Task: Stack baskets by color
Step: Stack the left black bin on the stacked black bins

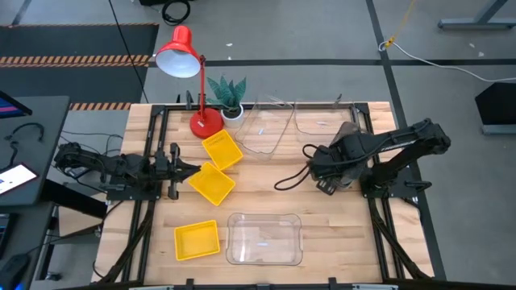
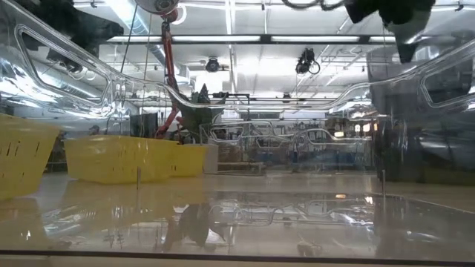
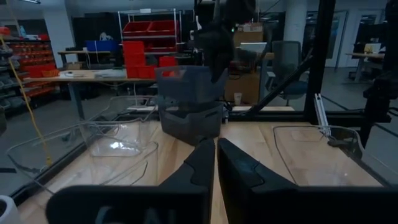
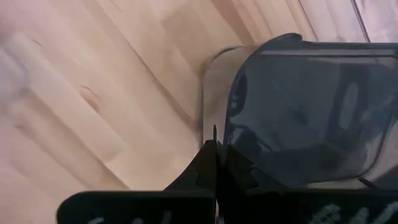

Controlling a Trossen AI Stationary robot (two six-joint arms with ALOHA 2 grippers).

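Observation:
My right gripper (image 4: 215,148) is shut on a dark grey basket (image 3: 186,81) at the table's right side and points down. A second dark grey basket (image 3: 189,121) stands on the table directly below it. Three yellow baskets (image 1: 222,151) (image 1: 212,183) (image 1: 197,241) lie left of centre. My left gripper (image 3: 216,167) hovers level beside the middle yellow basket, shut and holding nothing. One clear basket (image 1: 264,240) lies near the front edge. Two others (image 1: 266,129) (image 1: 322,121) lie at the back. My right gripper pinches the held grey basket's rim (image 4: 219,127) near a rounded corner between its two fingers, coming from above. The basket hangs tilted below the fingers, over the lower grey basket (image 4: 210,74). Whether the two baskets touch I cannot tell.
A red desk lamp (image 1: 181,56) and a small potted plant (image 1: 228,95) stand at the table's far edge, behind the yellow baskets. Bare wood lies between the yellow baskets and the right arm. The low view looks through the front clear basket (image 2: 297,148).

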